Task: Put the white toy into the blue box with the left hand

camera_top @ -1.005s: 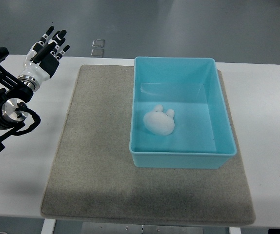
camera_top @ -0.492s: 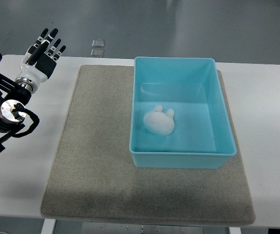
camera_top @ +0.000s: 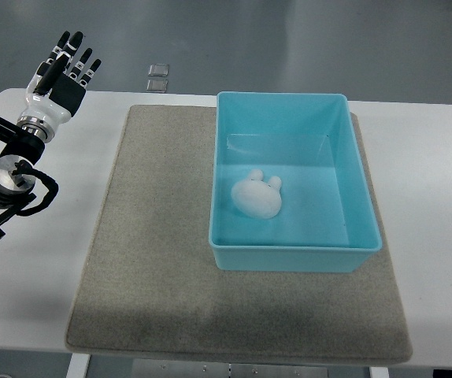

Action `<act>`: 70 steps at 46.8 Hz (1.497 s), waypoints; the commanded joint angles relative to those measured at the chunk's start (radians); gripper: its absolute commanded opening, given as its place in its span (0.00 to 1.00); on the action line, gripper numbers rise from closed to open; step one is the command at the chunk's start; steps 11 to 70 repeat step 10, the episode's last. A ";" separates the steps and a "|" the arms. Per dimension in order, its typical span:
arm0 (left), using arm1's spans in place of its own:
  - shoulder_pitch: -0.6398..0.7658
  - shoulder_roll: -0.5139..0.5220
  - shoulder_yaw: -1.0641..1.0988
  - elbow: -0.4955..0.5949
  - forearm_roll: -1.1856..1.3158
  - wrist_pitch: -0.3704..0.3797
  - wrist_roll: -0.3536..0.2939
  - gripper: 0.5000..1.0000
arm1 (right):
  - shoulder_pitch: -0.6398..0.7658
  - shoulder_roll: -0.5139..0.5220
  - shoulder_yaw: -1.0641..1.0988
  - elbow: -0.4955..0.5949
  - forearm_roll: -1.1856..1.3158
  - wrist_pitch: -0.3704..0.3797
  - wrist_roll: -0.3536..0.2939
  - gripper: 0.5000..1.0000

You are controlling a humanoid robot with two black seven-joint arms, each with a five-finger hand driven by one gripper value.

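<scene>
One white toy [camera_top: 257,197] lies on the floor of the blue box [camera_top: 295,262], so placement appears complete, while the left hand [camera_top: 59,72], at ten o'clock over the surface [camera_top: 439,173], holds nothing, fingers spread, clear of the box.

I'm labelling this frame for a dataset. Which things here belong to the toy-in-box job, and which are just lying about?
Belongs to the job:
- white toy, lying inside the box
- blue box
- left hand, open, at the table's far left corner

Just lying about:
- grey mat under the box
- white table
- two small square plates on the floor
</scene>
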 commanded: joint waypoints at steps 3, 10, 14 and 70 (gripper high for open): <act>0.000 0.000 -0.010 -0.001 0.000 -0.001 0.000 1.00 | 0.000 0.000 0.001 0.000 0.000 0.001 0.000 0.87; -0.002 0.000 -0.012 0.001 0.000 -0.001 0.000 1.00 | 0.000 0.000 0.001 0.000 0.000 -0.001 0.002 0.87; -0.002 0.000 -0.012 0.001 0.000 -0.001 0.000 1.00 | 0.000 0.000 0.001 0.000 0.000 -0.001 0.002 0.87; -0.002 0.000 -0.012 0.001 0.000 -0.001 0.000 1.00 | 0.000 0.000 0.001 0.000 0.000 -0.001 0.002 0.87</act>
